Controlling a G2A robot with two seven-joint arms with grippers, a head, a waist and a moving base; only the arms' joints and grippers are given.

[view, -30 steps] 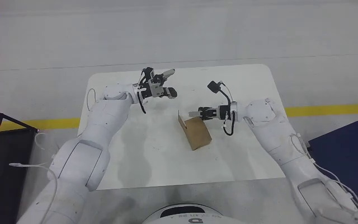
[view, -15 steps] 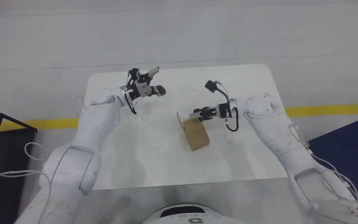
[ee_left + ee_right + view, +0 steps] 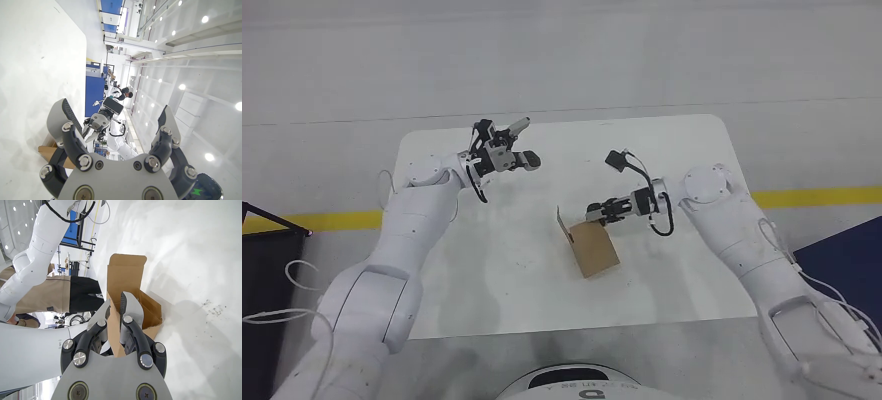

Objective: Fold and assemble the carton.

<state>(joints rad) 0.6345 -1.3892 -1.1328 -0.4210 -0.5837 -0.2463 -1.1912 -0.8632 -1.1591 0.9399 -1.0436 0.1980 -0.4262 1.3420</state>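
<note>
Nearest to us, the carton [image 3: 594,250] is lying about mid-bench, its brown body resting on the white bench [image 3: 482,290]. Its open end is facing the right jaws, and one long flap [image 3: 125,273] is standing out unfolded beyond it.

Just past the carton, our right jaws are closing around one side wall at the open end. They are drawn narrow around the cardboard, with one finger [image 3: 130,306] sitting inside the mouth and the other outside it. We are judging this to be the squaring step: we are about to hold the body open so the end flaps can be turned in.

To do it well, we are aiming for a grip firm enough to stop the carton sliding, yet light enough not to dent the wall. We are also wanting the side wall upright, so the mouth stays a true rectangle and the creases line up. Any push on the long flap is best made close to its crease rather than at its tip, where the board is likely to bow.

Farthest off, our left jaws are hanging above the far left part of the bench, spread wide and holding nothing, well apart from the carton. They are looking free to come in and press the flaps.
</note>
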